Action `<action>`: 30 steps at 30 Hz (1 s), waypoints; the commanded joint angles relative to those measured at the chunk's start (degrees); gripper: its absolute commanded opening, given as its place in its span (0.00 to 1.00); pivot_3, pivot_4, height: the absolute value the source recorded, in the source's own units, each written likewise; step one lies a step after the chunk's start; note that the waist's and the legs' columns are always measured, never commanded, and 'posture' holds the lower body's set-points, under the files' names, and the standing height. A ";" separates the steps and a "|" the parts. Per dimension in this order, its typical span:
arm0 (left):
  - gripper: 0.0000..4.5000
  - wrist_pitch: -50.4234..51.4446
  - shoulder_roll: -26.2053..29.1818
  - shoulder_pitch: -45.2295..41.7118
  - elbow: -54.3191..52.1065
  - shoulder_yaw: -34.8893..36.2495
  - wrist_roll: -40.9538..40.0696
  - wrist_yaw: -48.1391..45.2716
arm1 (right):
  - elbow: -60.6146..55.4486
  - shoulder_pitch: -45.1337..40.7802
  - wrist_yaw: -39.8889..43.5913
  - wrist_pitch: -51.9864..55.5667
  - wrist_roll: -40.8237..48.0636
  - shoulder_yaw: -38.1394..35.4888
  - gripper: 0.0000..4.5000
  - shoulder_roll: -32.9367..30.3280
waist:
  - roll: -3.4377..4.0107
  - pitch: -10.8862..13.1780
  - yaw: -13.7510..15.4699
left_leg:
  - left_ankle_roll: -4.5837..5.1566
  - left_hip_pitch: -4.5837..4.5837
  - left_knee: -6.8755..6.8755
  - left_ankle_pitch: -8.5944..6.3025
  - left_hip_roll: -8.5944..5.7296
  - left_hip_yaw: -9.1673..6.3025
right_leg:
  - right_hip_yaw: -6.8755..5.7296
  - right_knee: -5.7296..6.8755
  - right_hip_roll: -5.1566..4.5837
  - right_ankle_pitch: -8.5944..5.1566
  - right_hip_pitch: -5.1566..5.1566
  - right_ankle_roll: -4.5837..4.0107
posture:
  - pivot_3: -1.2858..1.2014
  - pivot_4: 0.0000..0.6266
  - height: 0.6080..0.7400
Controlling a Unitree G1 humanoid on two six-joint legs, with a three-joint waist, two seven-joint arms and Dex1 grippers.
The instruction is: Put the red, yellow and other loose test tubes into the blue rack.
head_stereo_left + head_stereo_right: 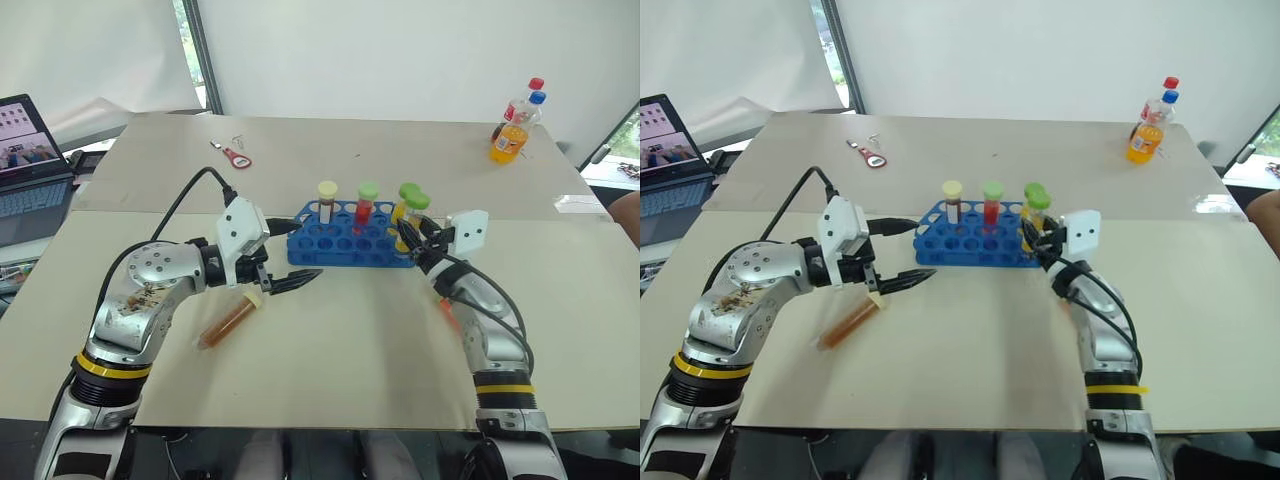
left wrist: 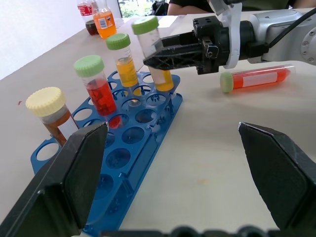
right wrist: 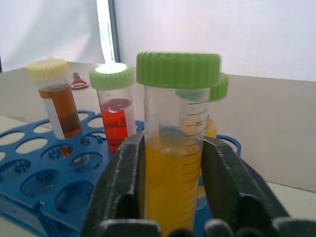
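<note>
The blue rack (image 1: 345,243) stands mid-table. An amber test tube with a cream cap (image 1: 327,200), a red one with a green cap (image 1: 366,202) and a yellow one (image 2: 123,61) stand upright in it. My right gripper (image 1: 408,234) is at the rack's right end, its fingers against both sides of another yellow green-capped test tube (image 3: 175,163); that tube leans slightly, its bottom in a hole. My left gripper (image 1: 287,283) hangs open and empty in front of the rack's left end. A loose amber test tube (image 1: 230,322) lies just below it. A loose orange-red test tube (image 2: 256,78) lies beside my right arm.
An orange drink bottle (image 1: 510,135) and a second bottle stand at the far right corner. A red-handled tool (image 1: 232,155) lies at the far left. A laptop (image 1: 30,170) sits on a side table to the left. A seam runs across the table behind the rack.
</note>
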 commanded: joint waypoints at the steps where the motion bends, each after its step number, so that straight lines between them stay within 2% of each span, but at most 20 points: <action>1: 1.00 -0.41 -0.37 -1.56 -0.38 0.19 0.33 0.57 | -4.61 0.83 2.49 5.75 1.61 0.53 0.75 -3.23 | 0.00 0.00 -0.01 | 0.00 -0.01 0.00 0.00 0.00 0.00 | 0.00 -0.01 0.00 0.00 0.00 0.00 | 0.52 0.24 0.95; 3: 1.00 -0.52 -0.70 -1.57 -0.19 0.01 0.62 0.81 | -7.97 2.12 5.41 10.47 3.34 0.66 0.90 -6.18 | 0.00 0.00 0.00 | 0.00 -0.02 0.00 0.00 0.00 0.00 | 0.00 -0.03 0.00 0.00 -0.01 0.00 | 0.52 0.24 0.95; 6: 1.00 -0.75 -0.99 -1.43 0.04 -0.12 1.07 1.02 | -11.58 3.44 7.78 14.69 4.70 0.48 0.90 -9.77 | 0.00 0.00 -0.01 | 0.01 -0.03 -0.02 0.00 0.00 -0.02 | 0.00 -0.05 0.01 0.00 -0.02 0.00 | 0.52 0.24 0.95; 11: 1.00 -1.76 -1.39 -1.08 1.54 -0.63 2.84 1.53 | -22.97 8.44 14.27 27.71 8.13 -3.07 0.90 -24.39 | 0.01 0.01 0.45 | 0.01 -0.07 -0.01 -0.01 -0.04 -0.03 | -0.01 -0.11 -0.01 -0.01 0.01 0.02 | 0.52 0.24 0.95; 13: 1.00 -3.01 -1.03 -0.47 2.29 -0.94 3.95 1.03 | -27.96 7.80 13.80 39.14 8.64 -3.40 0.90 -31.69 | 0.01 0.01 0.35 | 0.02 -0.08 0.01 -0.01 -0.05 -0.02 | 0.03 -0.13 -0.02 -0.01 0.00 0.02 | 0.52 0.24 0.95; 16: 1.00 -4.35 -0.10 -0.14 2.56 -1.33 4.37 -0.98 | -29.54 5.32 18.03 47.19 8.37 1.09 0.90 -41.77 | 0.00 0.01 -0.03 | 0.02 -0.03 0.01 0.00 -0.02 -0.02 | 0.04 -0.12 0.00 -0.01 0.01 0.02 | 0.52 0.24 0.95; 19: 1.00 -5.00 2.29 0.71 1.03 -1.96 3.16 -5.48 | -27.94 1.40 22.62 53.80 9.61 6.93 0.90 -47.74 | -0.01 0.01 -0.40 | 0.02 0.04 0.00 -0.01 0.04 -0.02 | 0.04 -0.13 0.09 -0.03 0.05 -0.02 | 0.52 0.24 0.95; 25: 1.00 -4.46 6.24 2.96 -3.36 -2.16 -0.25 -12.67 | -23.23 -7.03 22.78 64.44 9.95 13.91 0.90 -47.81 | -0.02 0.01 -0.10 | 0.04 -0.08 -0.03 -0.01 0.02 0.00 | 0.04 -0.21 0.03 -0.05 -0.04 -0.03 | 0.52 0.24 0.95; 30: 1.00 -6.59 9.59 5.81 -7.65 -3.73 1.08 -15.95 | -19.41 -10.80 24.38 65.95 7.61 24.07 0.90 -47.99 | -0.03 0.02 0.35 | 0.05 -0.10 -0.03 -0.02 0.02 0.00 | 0.01 -0.27 0.02 -0.05 -0.03 -0.03 | 0.52 0.24 0.95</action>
